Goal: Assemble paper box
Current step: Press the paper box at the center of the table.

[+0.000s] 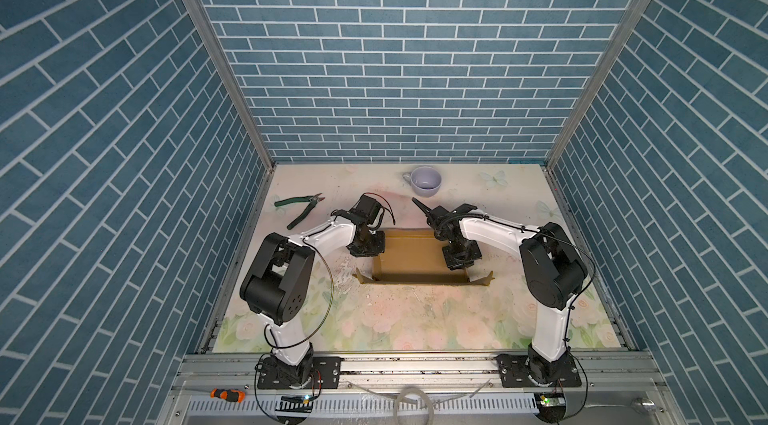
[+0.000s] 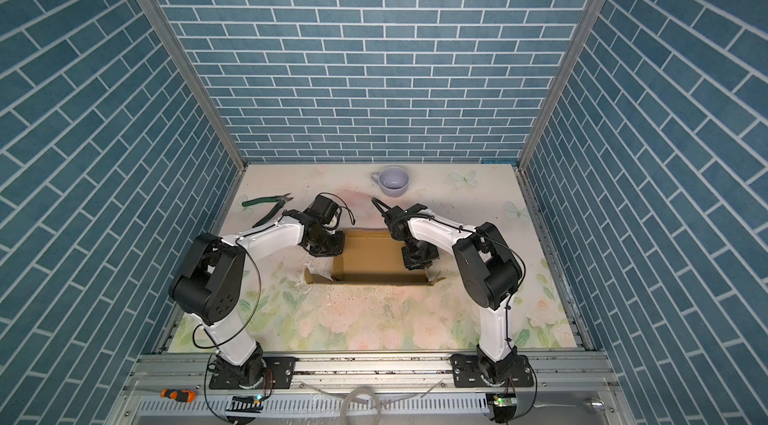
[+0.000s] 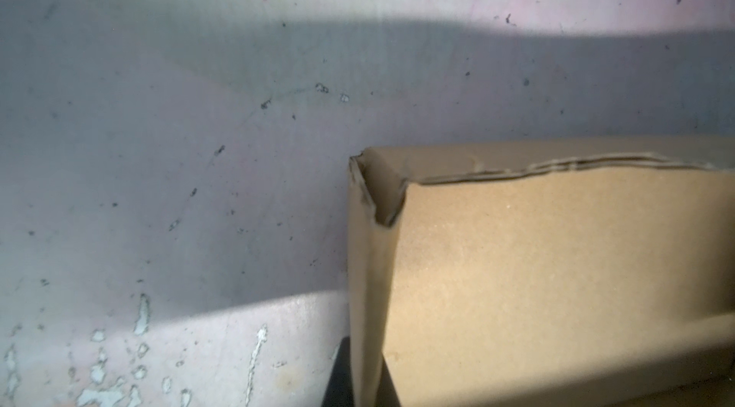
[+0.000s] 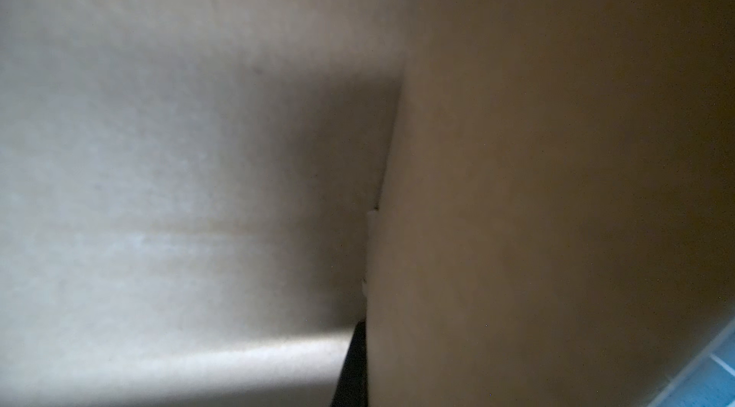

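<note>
The paper box is a shallow brown cardboard box, open on top, in the middle of the table in both top views. Small flaps stick out at its near corners. My left gripper points down at the box's left end wall. In the left wrist view that wall runs between the dark fingers, so the left gripper is shut on it. My right gripper reaches down at the right end wall. In the right wrist view cardboard fills the frame beside one dark finger.
A lavender cup stands at the back of the flowered table. Green-handled pliers lie at the back left, near the left arm. An orange screwdriver rests on the front rail. Blue brick walls close in three sides.
</note>
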Controlling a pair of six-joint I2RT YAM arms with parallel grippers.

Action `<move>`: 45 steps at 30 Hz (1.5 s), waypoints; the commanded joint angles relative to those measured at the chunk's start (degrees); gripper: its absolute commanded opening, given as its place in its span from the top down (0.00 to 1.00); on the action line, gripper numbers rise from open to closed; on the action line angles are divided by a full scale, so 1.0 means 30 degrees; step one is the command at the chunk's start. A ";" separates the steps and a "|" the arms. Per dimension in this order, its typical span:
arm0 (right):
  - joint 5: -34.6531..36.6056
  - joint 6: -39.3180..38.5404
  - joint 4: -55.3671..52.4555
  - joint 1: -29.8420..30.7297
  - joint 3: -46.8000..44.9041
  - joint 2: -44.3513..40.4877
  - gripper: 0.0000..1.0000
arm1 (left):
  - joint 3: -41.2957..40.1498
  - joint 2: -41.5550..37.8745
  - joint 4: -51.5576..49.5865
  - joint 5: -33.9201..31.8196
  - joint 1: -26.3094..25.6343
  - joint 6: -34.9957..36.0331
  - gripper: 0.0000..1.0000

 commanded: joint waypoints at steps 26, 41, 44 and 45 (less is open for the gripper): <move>-0.1196 -0.1248 -0.0271 0.0335 0.0286 0.0788 0.97 | 0.1328 0.0238 -0.0661 -0.1286 -0.1253 0.0317 1.00; -0.4338 -0.2533 -0.0299 -0.1415 0.1064 -0.1005 0.34 | -0.0562 -0.1515 -0.0230 -0.0555 -0.0485 -0.0851 0.91; -0.4850 -0.2723 -0.0269 -0.1935 0.1152 -0.1296 0.32 | -0.0456 -0.1893 -0.0479 -0.0535 -0.0342 -0.0863 0.80; -0.5078 -0.2797 -0.0253 -0.2100 0.1192 -0.1414 0.31 | -0.0393 -0.2041 -0.0565 -0.0496 -0.0284 -0.0841 0.77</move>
